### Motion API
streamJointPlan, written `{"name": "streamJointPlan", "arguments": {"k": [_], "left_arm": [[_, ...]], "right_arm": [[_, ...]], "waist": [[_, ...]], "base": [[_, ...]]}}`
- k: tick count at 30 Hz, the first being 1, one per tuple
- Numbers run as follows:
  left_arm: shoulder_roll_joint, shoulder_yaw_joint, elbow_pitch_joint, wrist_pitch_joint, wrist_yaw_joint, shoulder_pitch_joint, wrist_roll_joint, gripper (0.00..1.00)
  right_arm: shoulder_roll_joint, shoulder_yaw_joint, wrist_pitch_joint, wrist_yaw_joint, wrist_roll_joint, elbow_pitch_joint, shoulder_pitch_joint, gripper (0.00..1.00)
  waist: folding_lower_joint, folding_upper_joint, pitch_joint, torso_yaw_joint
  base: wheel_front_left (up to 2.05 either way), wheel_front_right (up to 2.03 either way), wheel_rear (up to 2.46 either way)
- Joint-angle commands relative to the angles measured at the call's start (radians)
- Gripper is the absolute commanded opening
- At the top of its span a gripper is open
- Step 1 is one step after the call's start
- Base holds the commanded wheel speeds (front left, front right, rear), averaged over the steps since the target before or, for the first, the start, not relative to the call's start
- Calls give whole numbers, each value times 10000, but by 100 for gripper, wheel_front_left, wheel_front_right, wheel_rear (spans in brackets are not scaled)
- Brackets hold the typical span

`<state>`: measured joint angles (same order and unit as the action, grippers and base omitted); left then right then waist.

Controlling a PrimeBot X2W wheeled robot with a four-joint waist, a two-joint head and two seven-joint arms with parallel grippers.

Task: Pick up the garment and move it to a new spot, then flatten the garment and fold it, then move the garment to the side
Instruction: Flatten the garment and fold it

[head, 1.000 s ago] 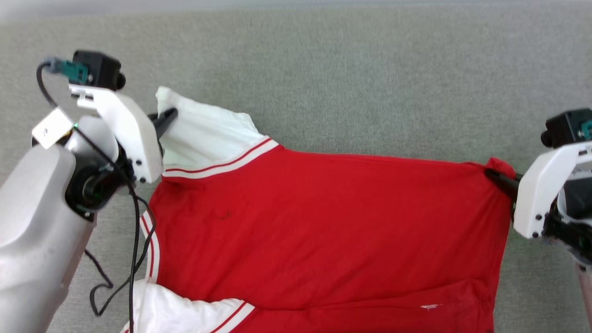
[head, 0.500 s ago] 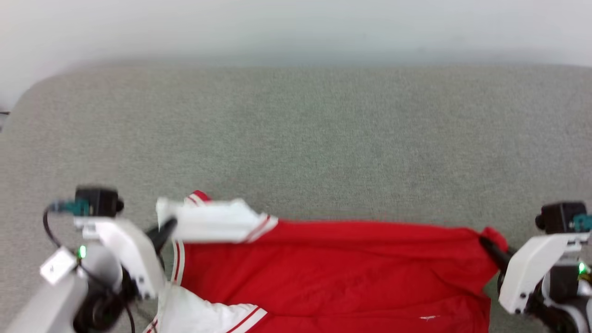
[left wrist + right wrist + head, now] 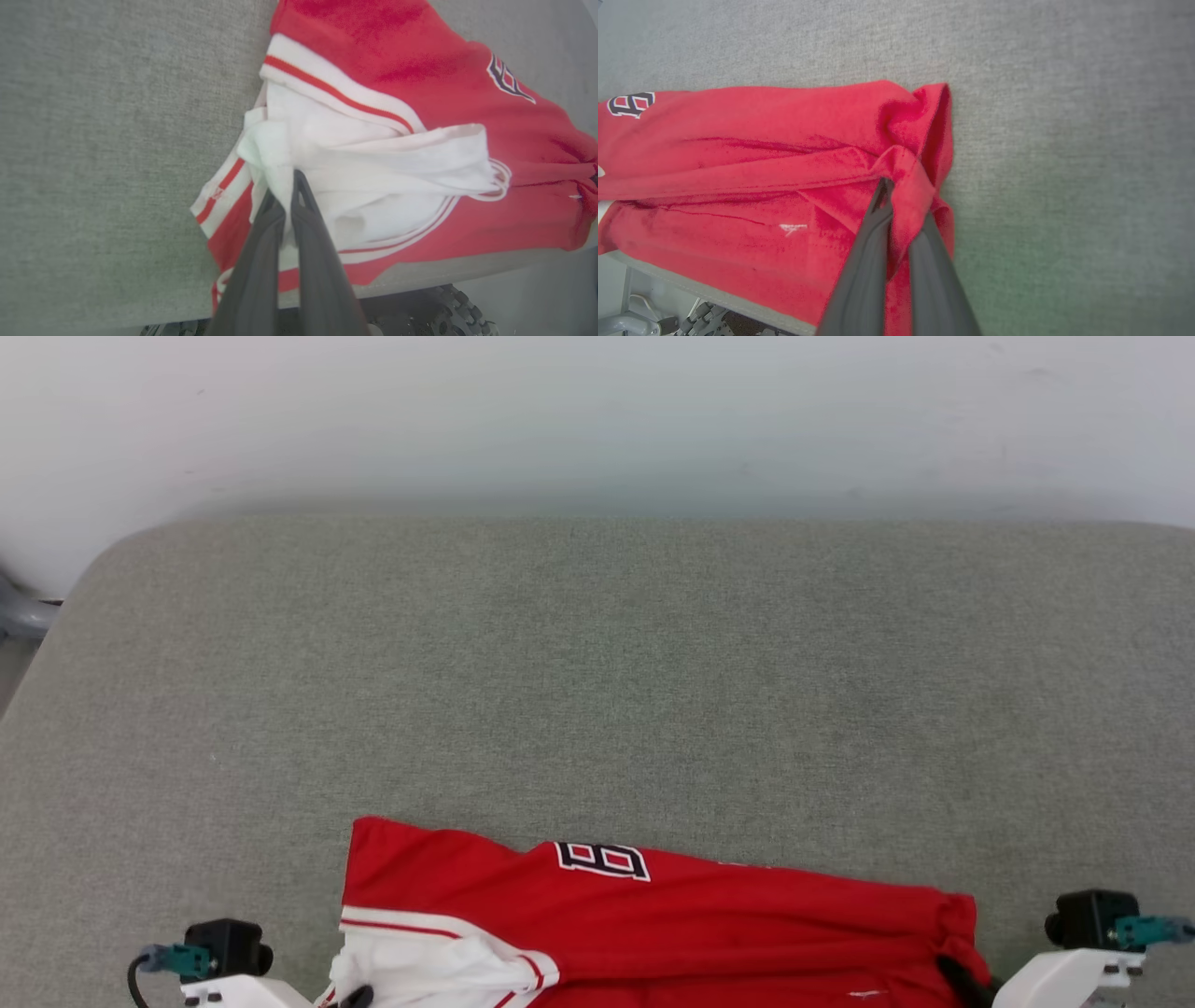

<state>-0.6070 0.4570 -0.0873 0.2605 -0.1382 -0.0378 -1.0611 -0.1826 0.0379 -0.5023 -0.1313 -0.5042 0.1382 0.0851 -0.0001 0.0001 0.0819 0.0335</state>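
A grey woven pad (image 3: pixel 597 663) with a rounded left corner runs back to a pale wall (image 3: pixel 597 420). The shirt (image 3: pixel 747 924) lies bunched at the pad's near edge. The left gripper (image 3: pixel 286 189) is clamped tight on the white sleeve. One black, white-edged letter (image 3: pixel 602 861), seemingly a B, shows; a small white mark (image 3: pixel 793 228) is unreadable. The right gripper (image 3: pixel 896 189) is pinched closed on the red hem corner.

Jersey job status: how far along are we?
Done: pickup looks made; the garment lies doubled at the near edge of the grey surface, lettering strip up. In hand: left gripper shut on the white sleeve, right gripper shut on a red corner. Left: it's wrinkled, so flattening, a clean fold and the move aside probably remain.
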Motion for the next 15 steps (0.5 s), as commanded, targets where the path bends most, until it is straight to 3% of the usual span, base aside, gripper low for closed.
{"name": "streamJointPlan", "arguments": {"k": [1,3,4,5,6,15], "left_arm": [[65,72,-165,-22,13,-157,-15,0],[260,91,-452,-258,84,-55,74,3],[380,200,-600,-221,143,-13,76,22],[452,303,-734,-176,211,39,86,44],[519,306,-851,-276,242,171,115,100],[771,178,-909,-1434,598,853,695,100]], "right_arm": [[85,-57,65,12,-21,99,187,0],[189,-134,110,12,-30,267,267,4],[203,-195,143,12,4,369,316,30],[222,-310,165,12,27,446,338,38],[220,-403,241,12,48,477,321,100],[28,-416,1340,11,137,-220,115,100]], "waist": [[1,-1,-20,-28],[1,-1,-25,-62],[1,-1,-29,-70],[1,-1,-30,-83],[1,-1,-32,-98],[1,-1,-235,-177]], "base": [[0,0,0],[0,0,0],[0,0,0],[0,0,0],[0,0,0],[0,0,0]]}}
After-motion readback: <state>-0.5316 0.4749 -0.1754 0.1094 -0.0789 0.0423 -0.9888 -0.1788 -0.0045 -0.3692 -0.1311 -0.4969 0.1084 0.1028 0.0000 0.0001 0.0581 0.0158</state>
